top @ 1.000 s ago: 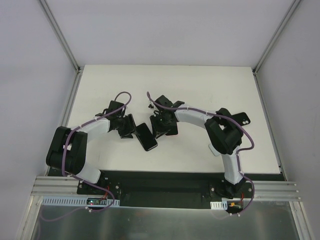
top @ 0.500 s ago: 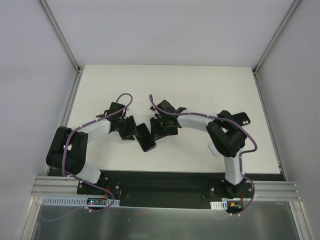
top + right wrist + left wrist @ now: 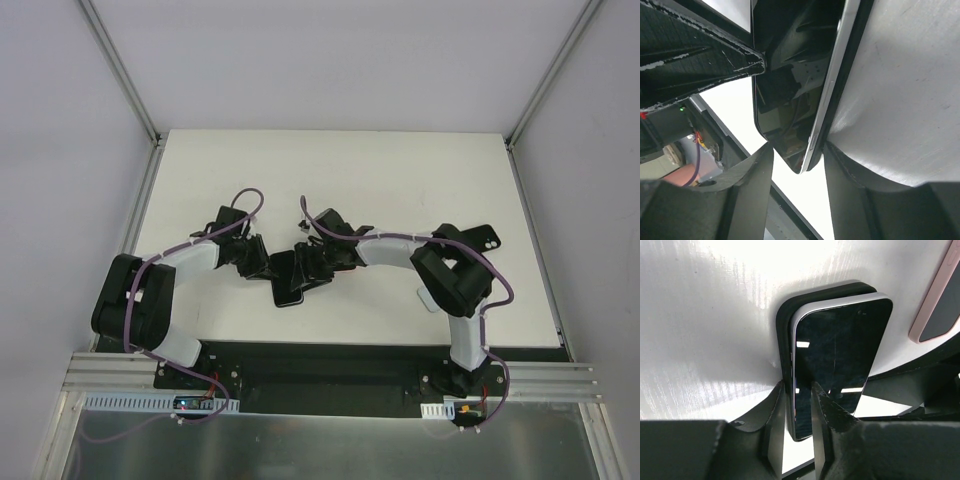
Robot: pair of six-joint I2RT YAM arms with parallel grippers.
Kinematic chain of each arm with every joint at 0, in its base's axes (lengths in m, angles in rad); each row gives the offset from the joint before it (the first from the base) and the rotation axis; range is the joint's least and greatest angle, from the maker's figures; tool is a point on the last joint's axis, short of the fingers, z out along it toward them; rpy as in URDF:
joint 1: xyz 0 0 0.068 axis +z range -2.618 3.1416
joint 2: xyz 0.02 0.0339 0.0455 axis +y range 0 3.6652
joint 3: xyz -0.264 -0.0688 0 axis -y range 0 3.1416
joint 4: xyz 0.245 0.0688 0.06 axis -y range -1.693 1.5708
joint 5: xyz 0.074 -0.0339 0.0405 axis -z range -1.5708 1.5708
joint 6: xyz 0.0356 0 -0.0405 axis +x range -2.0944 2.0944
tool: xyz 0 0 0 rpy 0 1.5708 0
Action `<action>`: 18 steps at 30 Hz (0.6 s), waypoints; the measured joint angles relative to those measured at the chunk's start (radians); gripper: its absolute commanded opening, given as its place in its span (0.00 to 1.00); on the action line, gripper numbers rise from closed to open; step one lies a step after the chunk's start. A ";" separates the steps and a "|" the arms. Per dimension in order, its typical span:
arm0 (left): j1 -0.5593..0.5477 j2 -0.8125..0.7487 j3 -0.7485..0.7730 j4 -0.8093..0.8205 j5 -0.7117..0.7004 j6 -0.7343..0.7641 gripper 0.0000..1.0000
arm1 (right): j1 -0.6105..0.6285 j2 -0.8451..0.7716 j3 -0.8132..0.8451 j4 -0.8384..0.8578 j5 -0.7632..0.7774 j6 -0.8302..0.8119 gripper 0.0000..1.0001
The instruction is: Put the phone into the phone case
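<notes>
The phone [image 3: 286, 284] has a black screen and a silver edge. It is held off the table between my two grippers at the centre. In the left wrist view the phone [image 3: 840, 350] lies against the black phone case [image 3: 785, 320], with its silver edge standing proud of the case rim. My left gripper [image 3: 795, 390] is shut on the phone's long edge, one finger on the case back and one on the screen. My right gripper [image 3: 796, 147] is open and straddles a corner of the phone [image 3: 785, 90] and case [image 3: 863, 15]. From above, the left gripper [image 3: 266, 267] and right gripper [image 3: 304, 272] face each other.
A pink-rimmed case or phone [image 3: 935, 300] lies just beyond the held phone. A black flat object [image 3: 482, 236] lies on the white table [image 3: 400, 170] behind the right arm's elbow. The table's black front edge [image 3: 330, 355] runs below the grippers.
The right gripper and the phone have shifted slightly left and toward the front. The left jaws have closed on the phone, and the right jaws have widened.
</notes>
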 measured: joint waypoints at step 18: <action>0.019 -0.037 -0.085 0.119 0.050 -0.055 0.12 | -0.066 -0.006 -0.154 0.293 -0.167 0.210 0.52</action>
